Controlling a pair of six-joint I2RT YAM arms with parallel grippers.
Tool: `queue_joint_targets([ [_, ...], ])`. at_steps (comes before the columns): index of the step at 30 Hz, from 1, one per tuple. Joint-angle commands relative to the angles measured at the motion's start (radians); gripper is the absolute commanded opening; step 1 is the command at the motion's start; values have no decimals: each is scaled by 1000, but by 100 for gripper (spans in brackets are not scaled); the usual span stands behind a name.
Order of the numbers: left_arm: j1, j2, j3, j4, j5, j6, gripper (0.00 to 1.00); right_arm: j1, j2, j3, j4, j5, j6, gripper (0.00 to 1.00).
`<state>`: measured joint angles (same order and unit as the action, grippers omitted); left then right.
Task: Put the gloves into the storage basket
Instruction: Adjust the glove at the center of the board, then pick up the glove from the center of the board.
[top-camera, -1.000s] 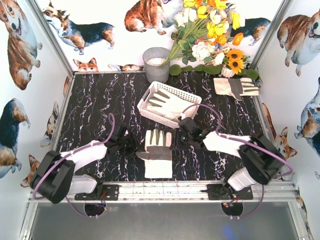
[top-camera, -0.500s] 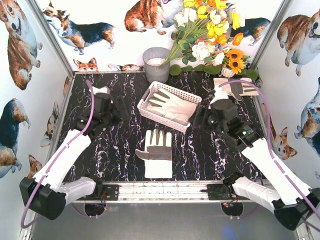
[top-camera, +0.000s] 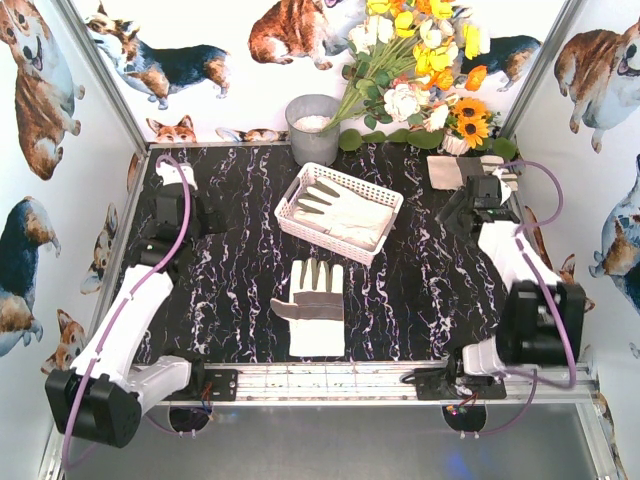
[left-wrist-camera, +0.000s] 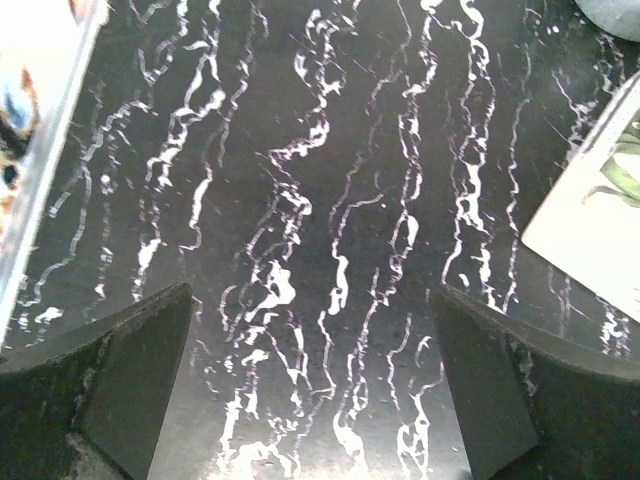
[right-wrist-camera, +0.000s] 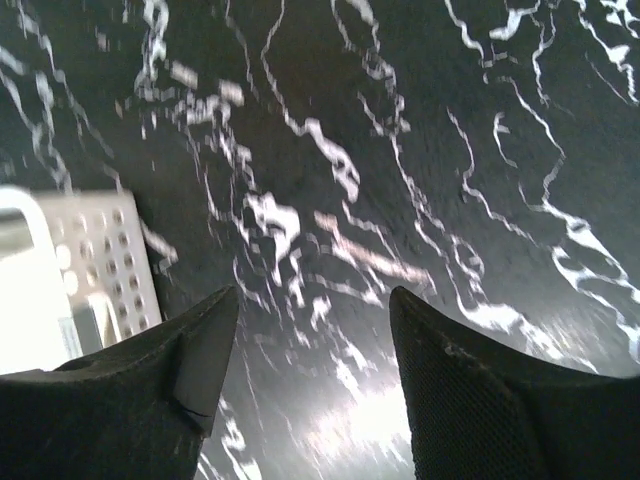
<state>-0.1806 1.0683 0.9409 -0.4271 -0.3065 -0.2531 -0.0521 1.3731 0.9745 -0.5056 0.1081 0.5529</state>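
Left pincer (left-wrist-camera: 310, 296) gapes empty left of the storage basket (top-camera: 320, 243), right pincer (right-wrist-camera: 312, 296) same deal on its right, both arms stretched out. Only overhead shows gloves (top-camera: 316, 305): one inside, one in front, one at the back right.

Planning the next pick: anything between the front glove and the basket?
Nothing visible. Only bare tabletop lies between the front glove and the near wall of the storage basket, which already holds another glove. The left gripper and right gripper sit off to the sides, open and empty.
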Motion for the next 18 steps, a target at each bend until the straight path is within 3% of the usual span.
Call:
queue_joint_targets([
  [1,15,-43,-9,64,-75,89,98,-49,118,45,281,40,167,66],
  [8,15,-57,-22,66,0,63,98,-172,388,161,453,-89,352,68],
  [14,23,-52,-21,68,5,35,98,-221,467,194,576,-94,409,67],
  [18,23,-34,-28,82,5,41,98,-237,523,232,606,-89,439,61],
])
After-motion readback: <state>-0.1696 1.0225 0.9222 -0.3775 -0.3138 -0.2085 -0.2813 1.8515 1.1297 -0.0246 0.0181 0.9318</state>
